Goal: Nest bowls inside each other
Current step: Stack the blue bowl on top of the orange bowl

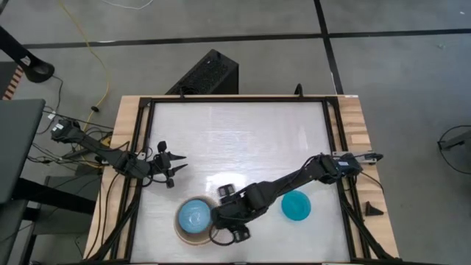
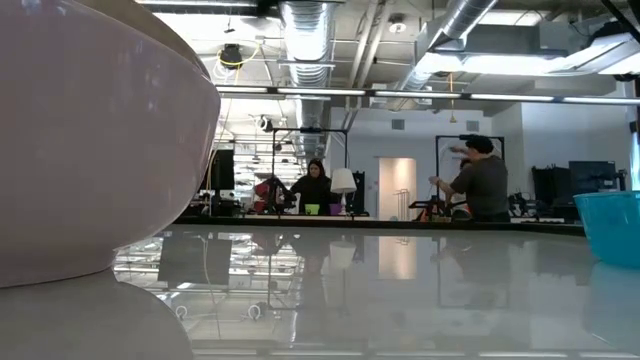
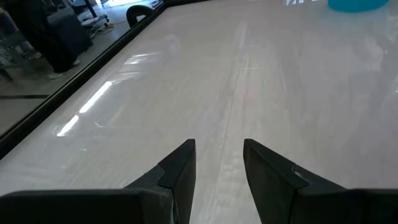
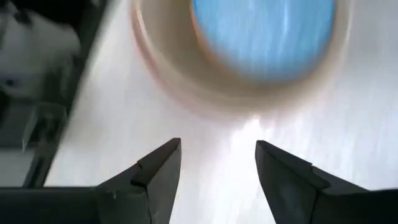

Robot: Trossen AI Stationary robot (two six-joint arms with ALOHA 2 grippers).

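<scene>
Near the table's front edge, left of centre, stands a stack of nested bowls [image 1: 195, 219]. A light blue bowl [image 4: 267, 31] lies innermost in it, with a beige rim [image 4: 186, 78] and a pinkish one around it. In the low view the stack's outer wall [image 2: 90, 140] fills the left. A teal bowl [image 1: 296, 207] stands alone on its base to the right of the stack, also seen in the low view [image 2: 612, 225]. My right gripper [image 4: 217, 155] hovers open just right of the stack [image 1: 221, 218], tipped down, with nothing between its fingers. My left gripper [image 3: 217, 149] waits open at the table's left side [image 1: 175, 166].
A black frame [image 1: 147, 103] borders the white tabletop, with wooden strips outside it. A black box [image 1: 207, 73] sits on the floor behind the table. People stand in the room beyond the far edge [image 2: 480, 180]. Bare tabletop [image 1: 243, 140] stretches across the far half.
</scene>
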